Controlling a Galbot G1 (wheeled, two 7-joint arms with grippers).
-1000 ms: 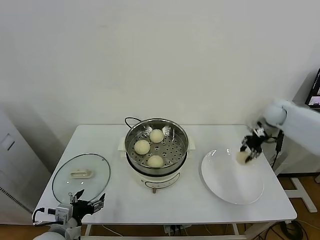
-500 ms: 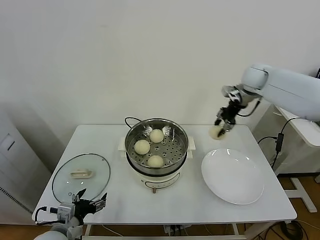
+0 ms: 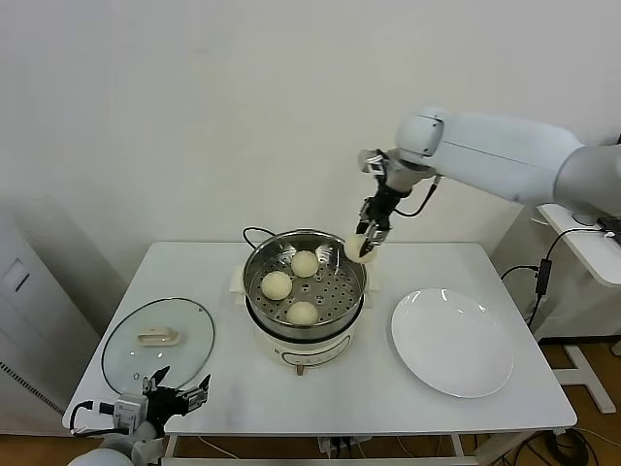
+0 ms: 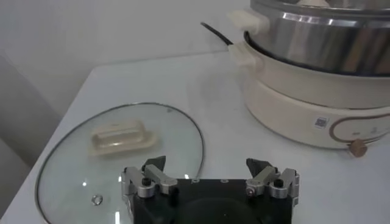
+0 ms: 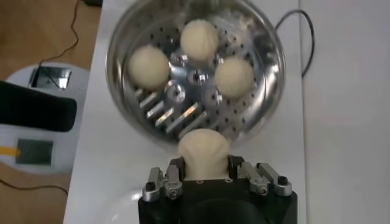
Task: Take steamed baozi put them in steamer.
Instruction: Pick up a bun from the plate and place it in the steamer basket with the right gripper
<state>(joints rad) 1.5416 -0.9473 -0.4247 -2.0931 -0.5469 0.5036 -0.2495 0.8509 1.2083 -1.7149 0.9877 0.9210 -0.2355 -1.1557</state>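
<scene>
Beside steamer (image 3: 303, 282): plate (image 3: 452, 342), glass lid (image 3: 158, 340).

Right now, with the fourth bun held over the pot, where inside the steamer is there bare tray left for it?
The right gripper, shut on the fourth baozi, hangs over the steamer rim nearest the plate. Three baozi crowd the far, cord-side and front parts of the tray. The bare patch is the plate-side sector, between the far bun and the front bun.

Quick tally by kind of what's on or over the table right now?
Baozi: 4, with 3 in the steamer and 1 in the right gripper
Steamer: 1
Glass lid: 1
White plate: 1
Total: 7
</scene>
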